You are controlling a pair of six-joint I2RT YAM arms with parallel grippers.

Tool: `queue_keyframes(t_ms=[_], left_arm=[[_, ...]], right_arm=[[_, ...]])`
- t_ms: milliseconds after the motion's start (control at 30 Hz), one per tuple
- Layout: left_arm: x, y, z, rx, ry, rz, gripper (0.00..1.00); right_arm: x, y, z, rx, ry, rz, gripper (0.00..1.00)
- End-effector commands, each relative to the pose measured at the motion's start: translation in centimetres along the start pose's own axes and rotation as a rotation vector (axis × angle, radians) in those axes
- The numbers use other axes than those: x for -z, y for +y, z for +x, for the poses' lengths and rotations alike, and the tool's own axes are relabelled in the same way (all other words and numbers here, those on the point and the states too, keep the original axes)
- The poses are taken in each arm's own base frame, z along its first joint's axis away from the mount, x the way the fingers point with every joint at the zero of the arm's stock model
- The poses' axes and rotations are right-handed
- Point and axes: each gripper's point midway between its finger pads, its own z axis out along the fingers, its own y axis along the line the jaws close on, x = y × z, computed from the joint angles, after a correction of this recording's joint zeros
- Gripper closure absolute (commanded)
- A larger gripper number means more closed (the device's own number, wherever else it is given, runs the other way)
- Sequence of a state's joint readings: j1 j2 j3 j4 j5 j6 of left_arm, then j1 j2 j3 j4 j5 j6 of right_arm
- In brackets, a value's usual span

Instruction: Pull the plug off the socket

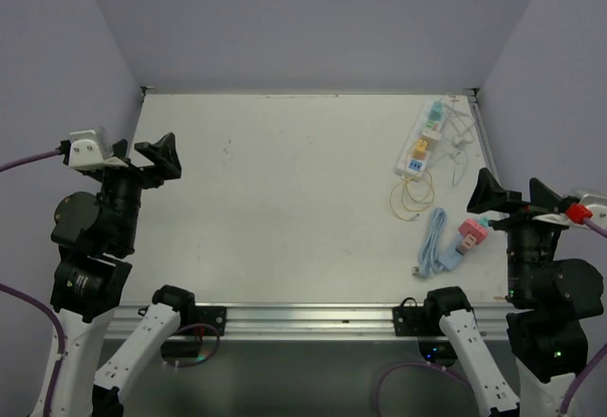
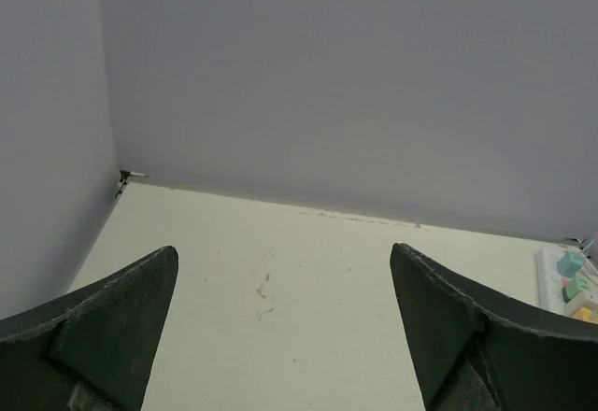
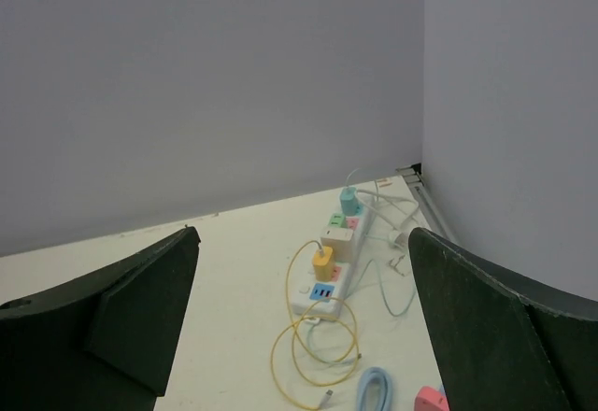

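Note:
The long white power strip (image 1: 413,154) lies at the far right of the table, and shows in the right wrist view (image 3: 306,297). A yellow plug (image 3: 322,262) with a yellow cable (image 3: 308,355), a beige adapter (image 3: 337,241) and a teal plug (image 3: 349,202) sit in it. My right gripper (image 1: 513,192) is open and empty, above the table and nearer than the strip; the wrist view (image 3: 301,233) shows it well short of the strip. My left gripper (image 1: 142,150) is open and empty at the far left (image 2: 283,248). The strip's end shows at the edge of the left wrist view (image 2: 549,278).
A light-blue coiled cable (image 1: 434,244) and a pink-and-blue adapter (image 1: 471,235) lie in front of the strip, below my right gripper. Thin white and pale green cords (image 1: 462,142) trail right of the strip. Walls enclose the table on three sides.

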State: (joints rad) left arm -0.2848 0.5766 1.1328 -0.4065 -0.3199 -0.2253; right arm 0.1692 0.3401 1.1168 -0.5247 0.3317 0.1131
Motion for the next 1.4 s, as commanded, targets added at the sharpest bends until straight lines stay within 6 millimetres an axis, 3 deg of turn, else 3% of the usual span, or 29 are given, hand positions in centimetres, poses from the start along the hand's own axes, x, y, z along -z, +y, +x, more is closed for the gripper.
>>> queue_keyframes(t_ms=[0, 133, 333, 433, 500, 567, 800, 867, 1133, 1233, 1367], left_arm=[[-0.4, -0.6, 0.3, 0.008, 0.007, 0.022, 0.0], [-0.6, -0.6, 0.7, 0.005, 0.021, 0.024, 0.0], [-1.0, -0.8, 2.2, 0.002, 0.059, 0.032, 0.0], [-1.4, -1.0, 3.6, 0.001, 0.095, 0.039, 0.0], [-1.7, -1.1, 4.6, 0.0, 0.121, 0.044, 0.0], [-2.1, -1.3, 6.1, -0.002, 0.156, 0.053, 0.0], [-3.0, -1.6, 11.6, -0.016, 0.287, 0.075, 0.0], [-3.1, -1.7, 13.0, -0.019, 0.319, 0.08, 0.0], [-3.2, -0.7, 19.5, -0.043, 0.454, 0.059, 0.0], [-3.1, -0.4, 20.9, -0.052, 0.477, 0.053, 0.0], [-3.2, -0.2, 21.0, -0.067, 0.479, 0.044, 0.0]], right_arm=[[-0.7, -0.3, 0.9, -0.003, 0.032, 0.033, 0.01], [-1.0, -0.6, 1.9, -0.022, 0.066, 0.065, 0.01], [-2.0, -1.8, 5.6, -0.076, 0.191, 0.188, 0.01], [-2.7, -3.1, 9.4, -0.11, 0.317, 0.33, 0.01], [-2.1, -4.1, 12.3, -0.132, 0.419, 0.44, 0.01], [-2.1, -4.6, 15.9, -0.082, 0.552, 0.504, 0.01], [-1.6, -3.6, 26.4, -0.102, 0.823, 0.529, 0.01], [-1.2, -3.7, 29.3, -0.093, 0.875, 0.544, 0.06], [-0.9, -4.8, 35.9, -0.07, 0.987, 0.621, 0.26], [-1.1, -5.0, 38.0, -0.084, 1.019, 0.622, 0.34], [-0.6, -5.1, 40.1, -0.076, 1.088, 0.633, 0.35]])
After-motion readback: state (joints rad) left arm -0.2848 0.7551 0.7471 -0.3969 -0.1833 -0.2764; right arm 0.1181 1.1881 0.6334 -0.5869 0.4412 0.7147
